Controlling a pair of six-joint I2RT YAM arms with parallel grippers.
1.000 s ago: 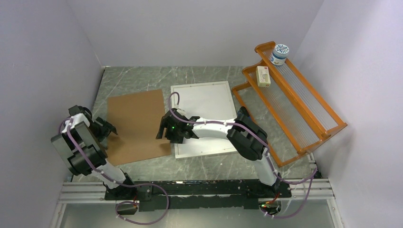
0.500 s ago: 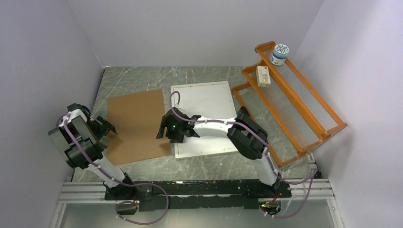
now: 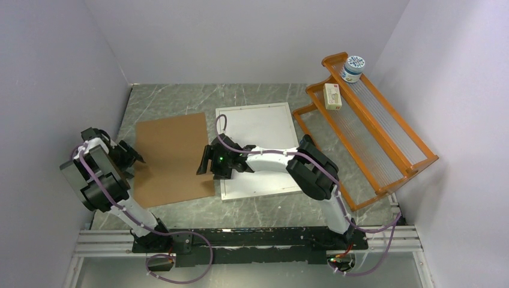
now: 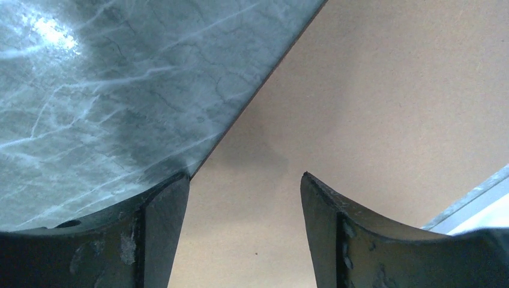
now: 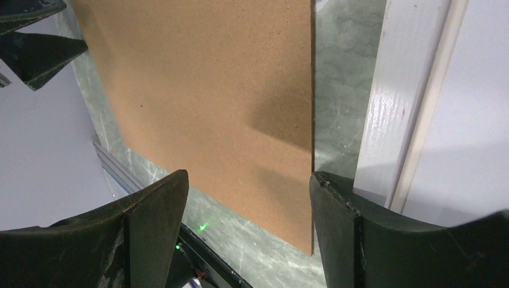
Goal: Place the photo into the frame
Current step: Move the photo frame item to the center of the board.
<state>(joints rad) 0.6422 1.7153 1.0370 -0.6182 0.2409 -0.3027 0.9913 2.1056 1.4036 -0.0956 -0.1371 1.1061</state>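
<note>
The frame (image 3: 252,107) lies flat on the grey marble table (image 3: 180,99), right of centre, with a brown board (image 3: 171,157) lying flat just beside its left rim, a narrow strip of table between them. The frame's inner area shows a plain white surface (image 3: 258,138); whether this is the back of the photo cannot be determined. The left gripper (image 3: 133,157) is released, its fingers spread over the board's left edge. The right gripper (image 3: 204,165) is also released, its fingers spread above the gap between board and frame. An orange rack (image 3: 312,90) stands at the right, carrying a jar (image 3: 353,68) and a small box (image 3: 332,96).
</note>
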